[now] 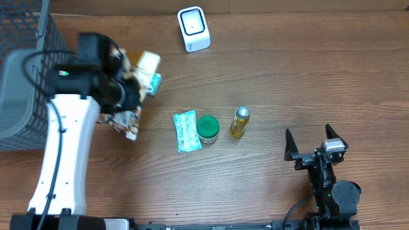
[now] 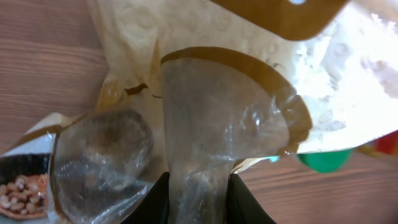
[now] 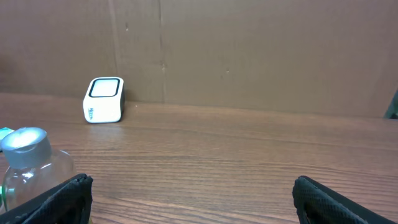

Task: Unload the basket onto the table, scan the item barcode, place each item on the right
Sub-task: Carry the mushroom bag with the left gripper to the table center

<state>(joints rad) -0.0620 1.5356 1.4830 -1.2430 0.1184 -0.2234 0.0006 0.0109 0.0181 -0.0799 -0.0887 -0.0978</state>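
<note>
Looking through the left wrist camera, I see the left gripper [image 2: 199,205] clamped on a cream-and-brown snack bag [image 2: 236,106], which I take as the item to scan. The two fingers [image 2: 152,204] pinch the clear plastic part of the bag, and the rest of the bag spreads out away from the camera. In the overhead view the bag is held to the left of the white barcode scanner [image 1: 193,29] and a little nearer to the robot than the scanner is. Its long axis seems to run from the gripper toward the scanner, but I cannot tell which face carries the barcode. The right gripper [image 1: 314,144] has its jaws wide apart and holds nothing; it is well apart from the scanner, on its right and near side. So the left arm is the nearer one. I judge the coming move must carry the bag rightward and nearer, down onto the table by the other items.
</note>
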